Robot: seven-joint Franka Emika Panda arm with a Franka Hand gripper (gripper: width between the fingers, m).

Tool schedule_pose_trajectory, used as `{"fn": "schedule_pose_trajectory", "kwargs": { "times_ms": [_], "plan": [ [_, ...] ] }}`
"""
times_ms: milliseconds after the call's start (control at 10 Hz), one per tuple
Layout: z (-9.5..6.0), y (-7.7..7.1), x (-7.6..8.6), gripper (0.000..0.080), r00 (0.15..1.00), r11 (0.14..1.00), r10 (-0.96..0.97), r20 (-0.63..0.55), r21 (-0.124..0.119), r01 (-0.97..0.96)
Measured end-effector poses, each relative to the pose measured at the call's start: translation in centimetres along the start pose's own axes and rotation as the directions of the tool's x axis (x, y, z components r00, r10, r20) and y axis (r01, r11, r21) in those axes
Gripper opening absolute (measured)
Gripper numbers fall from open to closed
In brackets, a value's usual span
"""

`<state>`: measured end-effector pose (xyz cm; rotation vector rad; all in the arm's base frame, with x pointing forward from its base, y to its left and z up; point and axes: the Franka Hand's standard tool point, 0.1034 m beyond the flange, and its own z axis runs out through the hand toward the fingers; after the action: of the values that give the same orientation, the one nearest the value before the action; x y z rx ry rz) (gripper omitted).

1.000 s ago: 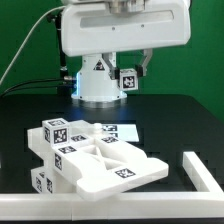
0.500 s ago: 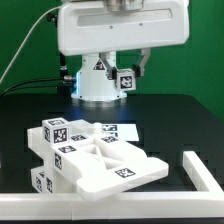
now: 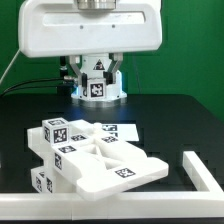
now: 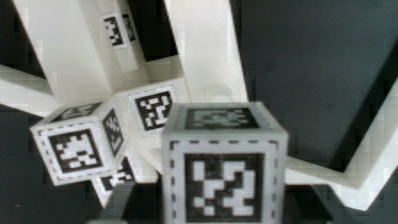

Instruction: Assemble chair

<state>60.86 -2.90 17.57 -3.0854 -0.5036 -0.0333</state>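
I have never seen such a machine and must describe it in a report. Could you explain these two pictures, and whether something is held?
The big glossy white shape in the exterior view is a robot arm; that camera stands off the arm and looks over a black table. On the table lies a pile of white chair pieces with black-and-white square tags, and a thin untagged white rail near the edge. The gripper is the arm's two-finger hand; it seems to hold a small tagged block in the air. The other picture comes from a camera on the wrist: it shows this block very near, with the pile beyond it.
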Motion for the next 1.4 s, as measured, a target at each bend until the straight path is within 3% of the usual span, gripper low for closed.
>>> {"fn": "schedule_pose_trajectory", "kwargs": {
  "times_ms": [200, 600, 1400],
  "plan": [
    [0.1, 0.0, 0.1, 0.0284, 1.0, 1.0, -0.002, -0.004, -0.005, 0.002],
    [2.0, 0.3, 1.2, 0.0284, 0.999, 0.998, -0.026, -0.018, -0.051, 0.025],
    [3.9, -0.9, 0.3, 0.0284, 0.999, 0.999, 0.038, 0.025, -0.031, -0.038]
  ]
}}
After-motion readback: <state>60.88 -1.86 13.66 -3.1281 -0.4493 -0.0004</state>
